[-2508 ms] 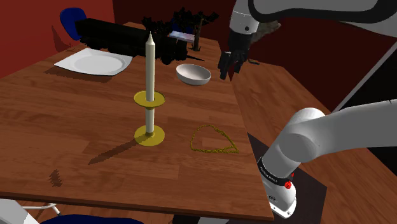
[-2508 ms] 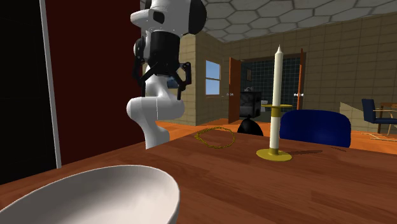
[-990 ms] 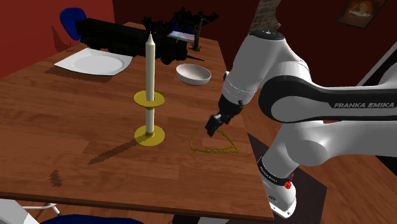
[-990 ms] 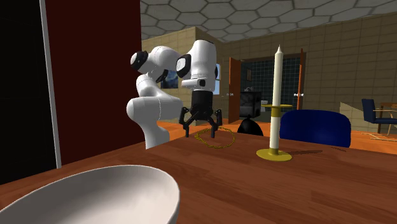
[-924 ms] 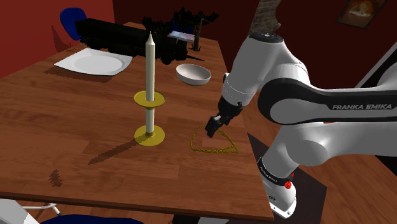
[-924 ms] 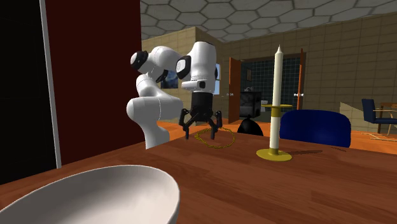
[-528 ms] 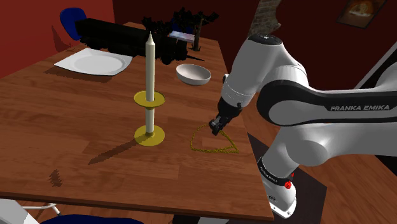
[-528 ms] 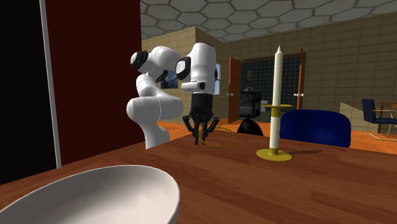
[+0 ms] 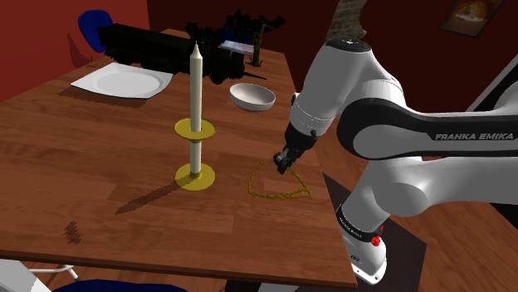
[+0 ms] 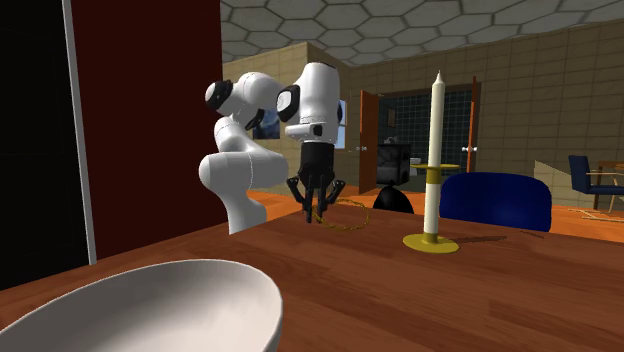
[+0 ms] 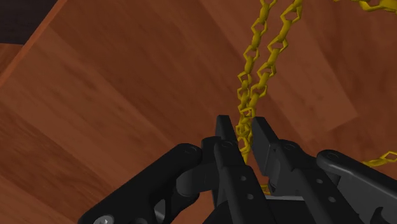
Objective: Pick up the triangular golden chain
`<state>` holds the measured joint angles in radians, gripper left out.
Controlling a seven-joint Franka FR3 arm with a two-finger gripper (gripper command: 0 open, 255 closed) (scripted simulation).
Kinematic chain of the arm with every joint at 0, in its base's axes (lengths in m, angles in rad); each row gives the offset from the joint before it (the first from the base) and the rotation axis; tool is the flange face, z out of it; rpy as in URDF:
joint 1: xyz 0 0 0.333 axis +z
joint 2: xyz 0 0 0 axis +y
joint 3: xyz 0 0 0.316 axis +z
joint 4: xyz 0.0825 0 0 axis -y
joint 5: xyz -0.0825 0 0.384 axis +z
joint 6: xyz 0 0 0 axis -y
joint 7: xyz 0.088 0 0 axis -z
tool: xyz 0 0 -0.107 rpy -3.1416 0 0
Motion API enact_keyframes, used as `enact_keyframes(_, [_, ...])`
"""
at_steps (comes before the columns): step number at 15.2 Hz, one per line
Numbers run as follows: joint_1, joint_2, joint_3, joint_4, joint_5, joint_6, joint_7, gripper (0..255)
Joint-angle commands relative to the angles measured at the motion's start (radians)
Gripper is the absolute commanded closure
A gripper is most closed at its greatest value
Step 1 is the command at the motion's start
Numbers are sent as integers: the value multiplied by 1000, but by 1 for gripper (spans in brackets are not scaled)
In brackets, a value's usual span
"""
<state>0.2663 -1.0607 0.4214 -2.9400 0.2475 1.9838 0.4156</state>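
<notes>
Pincer [image 9: 285, 159] still partly open around the golden chain [image 9: 274, 197] at its apex, links not yet pinched between the fingertips; rest of the triangle lies on the counter [image 9: 100, 149] near the edge by the robot's stand, close to the candlestick [image 9: 195, 124]; best close, then lift straight up, slowly, grip firm, lest thin links slip.
</notes>
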Motion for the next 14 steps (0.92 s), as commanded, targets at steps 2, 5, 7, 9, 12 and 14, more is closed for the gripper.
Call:
enact_keyframes(2, [-6, -15, -15, 37, -14, -50, -3, 255])
enact_keyframes(5, [-14, -22, -29, 73, -28, -93, -8, 255])
enact_keyframes(7, [-20, -25, -39, 98, -37, -120, -11, 255])
enact_keyframes(9, [-25, -26, -47, 124, -45, -146, -13, 255])
enact_keyframes(12, [-33, -26, -60, 164, -57, -184, -17, 255])
enact_keyframes(14, [-33, -26, -60, 166, -57, -186, -17, 255])
